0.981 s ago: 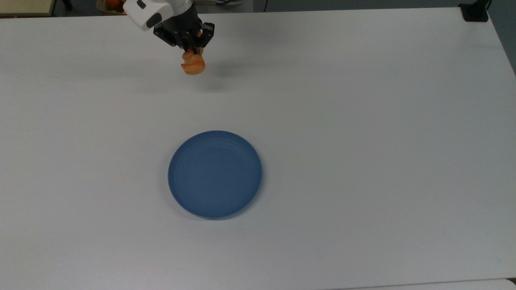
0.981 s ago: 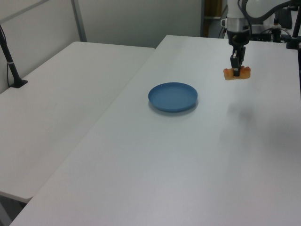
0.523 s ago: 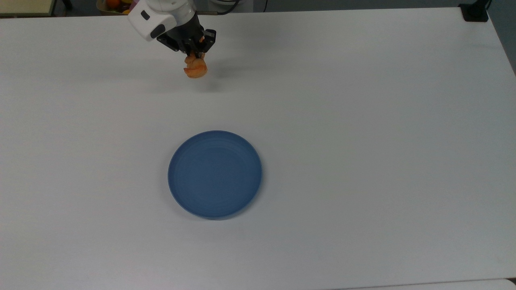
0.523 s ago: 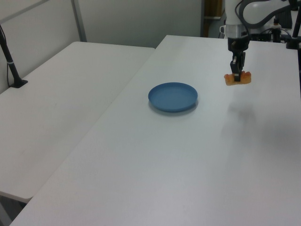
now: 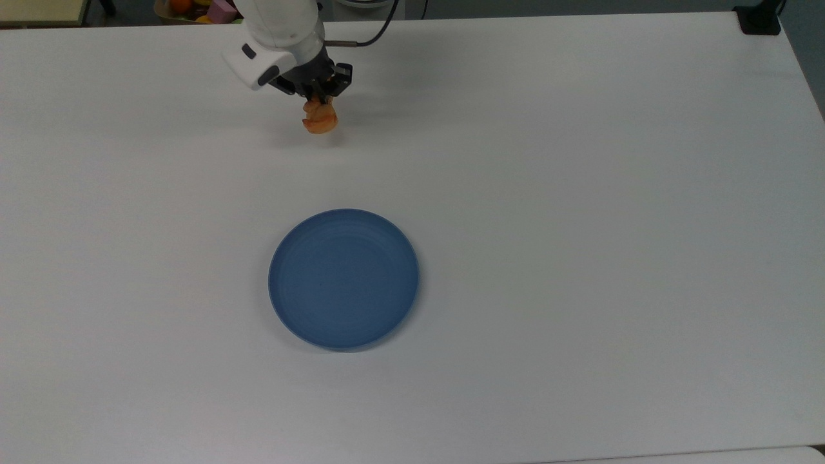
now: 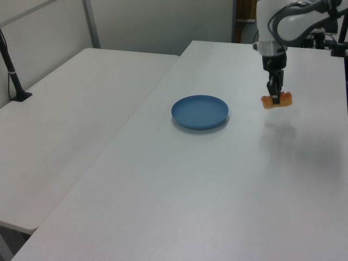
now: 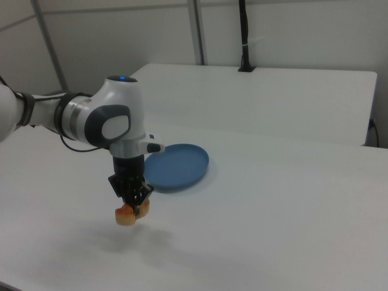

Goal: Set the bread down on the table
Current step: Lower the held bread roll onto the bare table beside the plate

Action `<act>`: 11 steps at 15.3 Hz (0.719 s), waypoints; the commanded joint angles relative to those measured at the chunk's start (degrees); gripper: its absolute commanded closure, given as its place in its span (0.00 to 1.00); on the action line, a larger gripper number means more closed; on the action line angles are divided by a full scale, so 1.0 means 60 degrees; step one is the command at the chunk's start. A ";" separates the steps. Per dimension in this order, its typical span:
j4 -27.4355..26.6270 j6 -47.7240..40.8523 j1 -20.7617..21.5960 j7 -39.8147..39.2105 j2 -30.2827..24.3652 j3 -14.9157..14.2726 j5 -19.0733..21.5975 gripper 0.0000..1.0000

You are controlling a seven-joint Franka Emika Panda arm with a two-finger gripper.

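Clamped the gripper (image 5: 318, 103) down on the bread (image 5: 320, 120), just above the white table (image 5: 580, 193) near the top view's upper left. Sat well apart from the blue plate (image 5: 343, 278), mid-table.

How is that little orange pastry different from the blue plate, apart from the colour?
The bread is a small lumpy oblong; the blue plate is a much larger, flat, smooth round disc. The bread is clamped in the gripper, and the right view shows it just above the table with its shadow below; the plate lies flat on the table with nothing on it. Both are over the same white tabletop, well apart.
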 commanded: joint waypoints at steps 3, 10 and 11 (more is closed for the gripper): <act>-0.0561 0.0774 0.0033 0.0625 0.0065 0.0288 -0.0356 0.83; -0.0649 0.0863 0.0165 0.1051 0.0461 0.0376 -0.0620 0.73; -0.0663 0.0863 0.0165 0.1051 0.0476 0.0376 -0.0620 0.71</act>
